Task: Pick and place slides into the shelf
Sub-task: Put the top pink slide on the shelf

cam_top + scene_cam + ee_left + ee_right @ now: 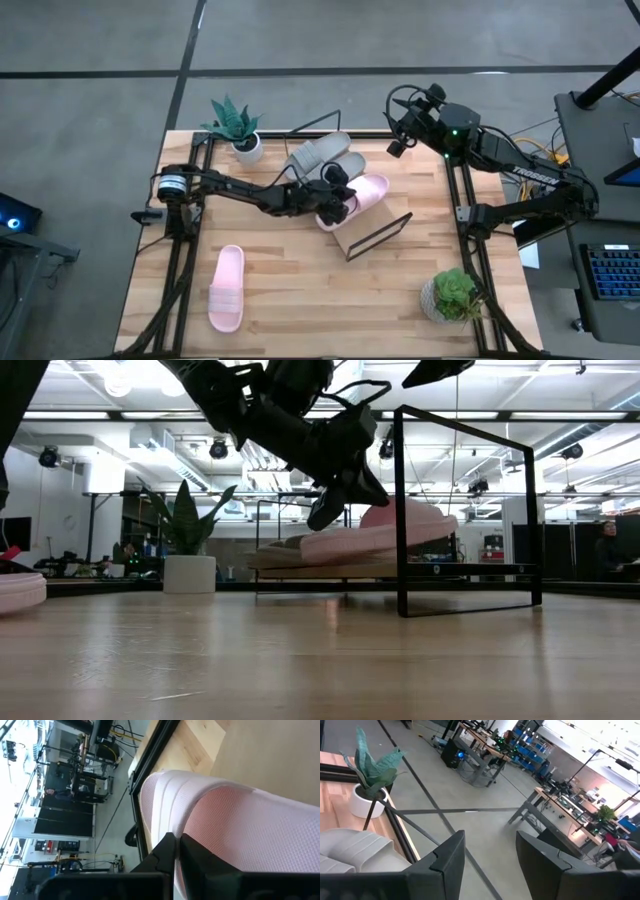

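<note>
High view: my left claw grips the pink sandal over the shelf, its length running away from me; right claw open, idle.

Matt, finely dimpled pink foam slide lies on the smooth light-wood shelf.

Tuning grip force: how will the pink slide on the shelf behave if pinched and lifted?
Probably soft: the left gripper is shut thin on the pink slide, so its foam likely squashes. Likely light for its size. The flat sole shouldn't roll, though it might slip on the level shelf once released.
</note>
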Robot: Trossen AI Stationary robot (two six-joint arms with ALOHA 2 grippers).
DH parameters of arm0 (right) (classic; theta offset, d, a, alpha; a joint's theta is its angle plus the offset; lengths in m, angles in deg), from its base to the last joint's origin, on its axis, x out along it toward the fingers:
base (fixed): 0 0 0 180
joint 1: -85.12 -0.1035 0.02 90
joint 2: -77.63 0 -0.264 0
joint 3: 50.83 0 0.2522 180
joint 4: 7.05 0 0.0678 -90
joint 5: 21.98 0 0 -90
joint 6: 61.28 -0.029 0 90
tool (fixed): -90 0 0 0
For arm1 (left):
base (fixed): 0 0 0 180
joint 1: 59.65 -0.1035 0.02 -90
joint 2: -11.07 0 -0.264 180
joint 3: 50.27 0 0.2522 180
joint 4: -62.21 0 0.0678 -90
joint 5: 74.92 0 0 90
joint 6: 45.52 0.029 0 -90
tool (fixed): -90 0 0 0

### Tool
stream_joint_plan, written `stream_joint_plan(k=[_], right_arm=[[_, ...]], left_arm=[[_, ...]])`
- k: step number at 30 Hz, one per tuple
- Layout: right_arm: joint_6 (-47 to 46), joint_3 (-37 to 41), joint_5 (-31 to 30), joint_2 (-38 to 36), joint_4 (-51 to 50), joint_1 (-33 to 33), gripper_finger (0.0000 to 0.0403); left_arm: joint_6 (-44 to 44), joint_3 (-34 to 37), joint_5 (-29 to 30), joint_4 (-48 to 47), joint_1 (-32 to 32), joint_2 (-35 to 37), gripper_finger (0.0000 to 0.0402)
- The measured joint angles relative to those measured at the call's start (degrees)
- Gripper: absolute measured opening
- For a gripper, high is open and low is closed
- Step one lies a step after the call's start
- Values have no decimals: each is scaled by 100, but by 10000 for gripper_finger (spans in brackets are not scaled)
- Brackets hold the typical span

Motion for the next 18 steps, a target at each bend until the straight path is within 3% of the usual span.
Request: stream_joint_plan(k=[6,18], right_arm=[[0,0,0,0,-2,0,166],[0,0,2,0,-24,0,166]], left_arm=[[-33,-25,-10,-6,-48,-4,11],[-188,-25,-336,-74,-127,-9,99]])
